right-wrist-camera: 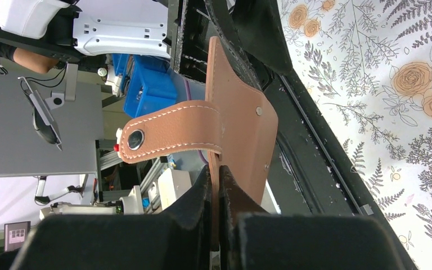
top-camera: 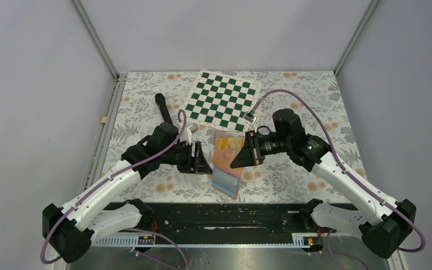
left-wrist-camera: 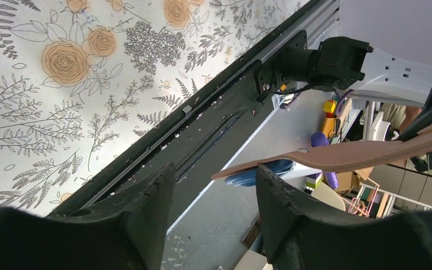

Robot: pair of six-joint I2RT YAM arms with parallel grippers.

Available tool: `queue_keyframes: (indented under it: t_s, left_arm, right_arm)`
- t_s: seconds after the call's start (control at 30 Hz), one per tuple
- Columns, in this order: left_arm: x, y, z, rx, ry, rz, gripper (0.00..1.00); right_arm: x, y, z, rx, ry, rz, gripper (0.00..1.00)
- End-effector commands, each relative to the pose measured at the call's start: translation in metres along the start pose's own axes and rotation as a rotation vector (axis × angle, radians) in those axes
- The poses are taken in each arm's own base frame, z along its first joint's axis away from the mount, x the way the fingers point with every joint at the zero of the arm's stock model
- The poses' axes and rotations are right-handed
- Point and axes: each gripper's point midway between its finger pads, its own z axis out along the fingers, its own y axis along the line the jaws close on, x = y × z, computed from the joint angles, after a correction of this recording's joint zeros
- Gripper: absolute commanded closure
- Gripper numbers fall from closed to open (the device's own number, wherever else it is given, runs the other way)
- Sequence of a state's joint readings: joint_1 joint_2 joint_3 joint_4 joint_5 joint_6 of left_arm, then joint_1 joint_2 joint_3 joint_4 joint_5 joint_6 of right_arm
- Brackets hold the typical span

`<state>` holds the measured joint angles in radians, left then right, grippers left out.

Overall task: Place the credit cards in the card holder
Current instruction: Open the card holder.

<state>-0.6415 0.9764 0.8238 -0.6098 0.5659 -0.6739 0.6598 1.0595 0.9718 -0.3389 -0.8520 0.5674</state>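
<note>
Both arms angle inward at centre frame. The right hand [right-wrist-camera: 216,179] pinches the stitched tan leather card holder [right-wrist-camera: 242,126]; the left hand [left-wrist-camera: 214,188] stands half open, holding nothing.

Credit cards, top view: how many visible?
2: a yellow-orange card in the far half and a blue one in the near half of the open card holder. More may be hidden in its pockets.

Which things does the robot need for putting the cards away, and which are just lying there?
For the job:
- card holder, pinched in the right hand
- credit cards, yellow-orange at the holder's far end, blue at its near end
- left hand, open beside the holder

Just lying about:
- chessboard
- black stick
</note>
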Motion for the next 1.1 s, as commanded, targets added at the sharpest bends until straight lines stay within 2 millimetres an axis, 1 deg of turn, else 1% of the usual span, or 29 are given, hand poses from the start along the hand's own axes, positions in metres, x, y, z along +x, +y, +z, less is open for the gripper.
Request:
queue_keyframes:
  t_s: [0.0,0.17,0.33,0.43,0.53,0.73,0.9,1.07]
  left_arm:
    - [-0.006,-0.021,-0.002,0.082,-0.022,0.066,0.47]
    - [-0.004,-0.028,-0.009,0.109,-0.031,0.075,0.51]
    - [-0.002,-0.039,-0.016,0.150,-0.032,0.087,0.51]
    - [-0.001,-0.045,-0.020,0.178,-0.038,0.104,0.50]
    - [-0.003,-0.047,-0.021,0.186,-0.049,0.107,0.49]
    - [-0.012,-0.055,-0.022,0.218,-0.099,0.096,0.44]
    - [-0.014,-0.055,-0.023,0.211,-0.108,0.099,0.42]
    - [-0.008,-0.041,-0.024,0.133,-0.083,0.106,0.42]
  right_arm:
    - [-0.006,0.008,0.000,-0.040,-0.017,-0.020,1.00]
    - [-0.007,0.004,0.001,-0.023,-0.022,-0.009,1.00]
    - [-0.007,0.001,0.002,-0.011,-0.022,-0.002,1.00]
    - [-0.006,0.000,0.003,-0.012,-0.019,0.000,1.00]
    - [-0.007,0.002,0.002,-0.018,-0.018,-0.001,1.00]
    - [-0.003,0.005,0.002,-0.038,-0.006,0.003,1.00]
    - [-0.001,0.005,0.001,-0.043,-0.006,0.007,1.00]
    - [-0.001,0.002,0.002,-0.033,-0.005,0.016,1.00]
